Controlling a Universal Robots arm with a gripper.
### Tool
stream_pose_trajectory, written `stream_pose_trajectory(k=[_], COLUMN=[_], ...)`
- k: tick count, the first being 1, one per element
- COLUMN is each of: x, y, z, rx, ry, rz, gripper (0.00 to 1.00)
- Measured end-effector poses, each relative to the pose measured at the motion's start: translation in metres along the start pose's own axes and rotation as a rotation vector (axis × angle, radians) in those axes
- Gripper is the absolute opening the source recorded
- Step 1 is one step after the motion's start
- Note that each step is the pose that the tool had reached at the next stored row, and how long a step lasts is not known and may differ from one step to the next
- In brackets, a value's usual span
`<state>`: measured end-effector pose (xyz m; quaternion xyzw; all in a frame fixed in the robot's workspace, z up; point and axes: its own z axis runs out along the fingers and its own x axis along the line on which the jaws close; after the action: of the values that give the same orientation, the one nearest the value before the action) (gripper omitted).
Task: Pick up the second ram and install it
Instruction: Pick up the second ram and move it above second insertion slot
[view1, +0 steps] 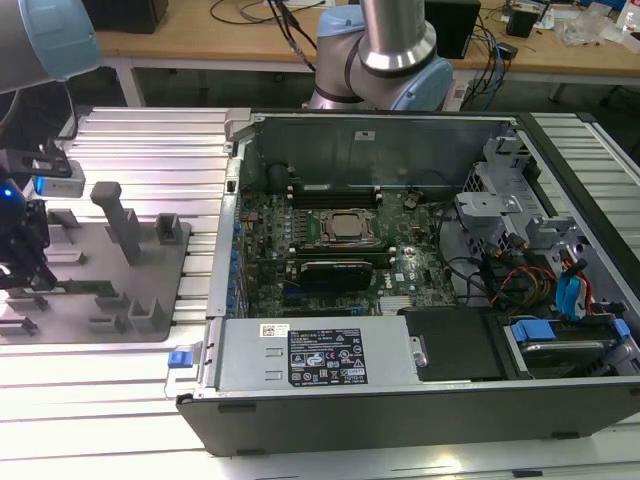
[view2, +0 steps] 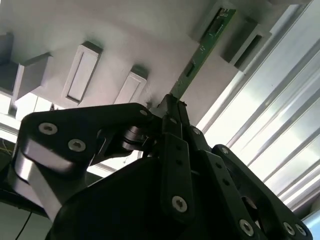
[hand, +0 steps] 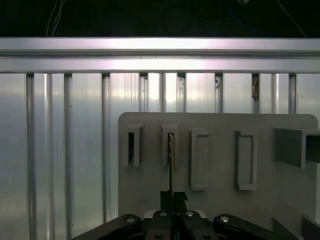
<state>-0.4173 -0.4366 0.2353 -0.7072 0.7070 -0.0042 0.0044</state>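
The worktop (hand: 60, 150) is ribbed bare aluminium, smooth, with a satin sheen that throws bright glare along its slats. The fixture plate (hand: 220, 200) on it looks like matt grey plastic, dull and even, and so do its raised pockets. The second ram (view2: 202, 50) is a green circuit board with a slight gloss and small dark parts. The gripper (view2: 172, 102) has matt black links, faintly shiny at the edges, fastened with bright metal screw heads. In the exterior view the computer case (view1: 400, 405) is matt, dark grey painted sheet metal. The arm (view1: 397, 35) is brushed silver metal with a glossy pale blue plastic cover.
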Motion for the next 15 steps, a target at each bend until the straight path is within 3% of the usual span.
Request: stream_pose_trajectory(k=[2, 4, 6, 8, 12, 15], x=[0.0000, -0.0002, -0.0005, -0.0014, -0.0035, -0.0044], y=[-0.0001, -0.0003, -0.0003, -0.0005, -0.0010, -0.0012], z=[-0.0059, -0.0180, -0.0252, -0.0397, -0.0775, -0.0975], rx=[0.0001, 0.0001, 0.0002, 0.0001, 0.0002, 0.0001], ry=[-0.0001, 0.0000, -0.0001, 0.0001, 0.0010, 0.0015], rz=[0.000, 0.000, 0.000, 0.000, 0.000, 0.000], gripper=[0.09, 0.09, 0.09, 0.09, 0.09, 0.09])
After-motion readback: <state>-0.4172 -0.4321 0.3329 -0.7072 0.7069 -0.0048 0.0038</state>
